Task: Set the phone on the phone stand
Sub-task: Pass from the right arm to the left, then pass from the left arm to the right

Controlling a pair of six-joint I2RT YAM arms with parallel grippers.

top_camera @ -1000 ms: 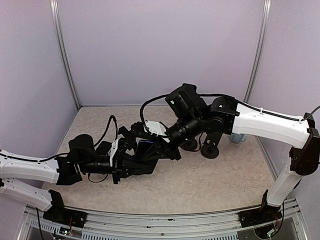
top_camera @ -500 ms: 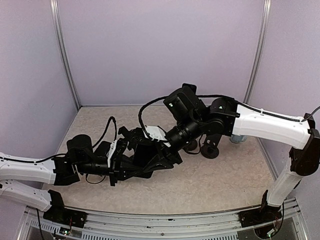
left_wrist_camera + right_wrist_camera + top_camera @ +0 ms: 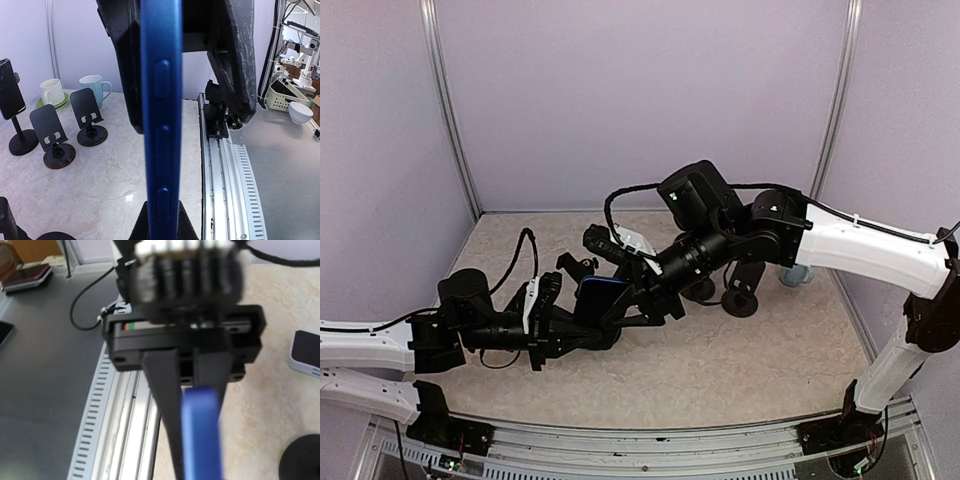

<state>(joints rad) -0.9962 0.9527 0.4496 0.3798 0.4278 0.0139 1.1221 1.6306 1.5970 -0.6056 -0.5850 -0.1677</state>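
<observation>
Between left jaws — phone point(image 3: 159, 125) edge-on, stands point(image 3: 52, 135) beyond.

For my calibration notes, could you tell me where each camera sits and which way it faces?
Top external: above and behind the bases, looking down on the table; both arms show, the left gripper holding the phone.
Left wrist: on the left arm, facing the phone stands and mugs; its fingers pinch the phone's edge.
Right wrist: on the right arm, facing the near rail; the left gripper fills it.
Both wrist views share the blue phone.
</observation>
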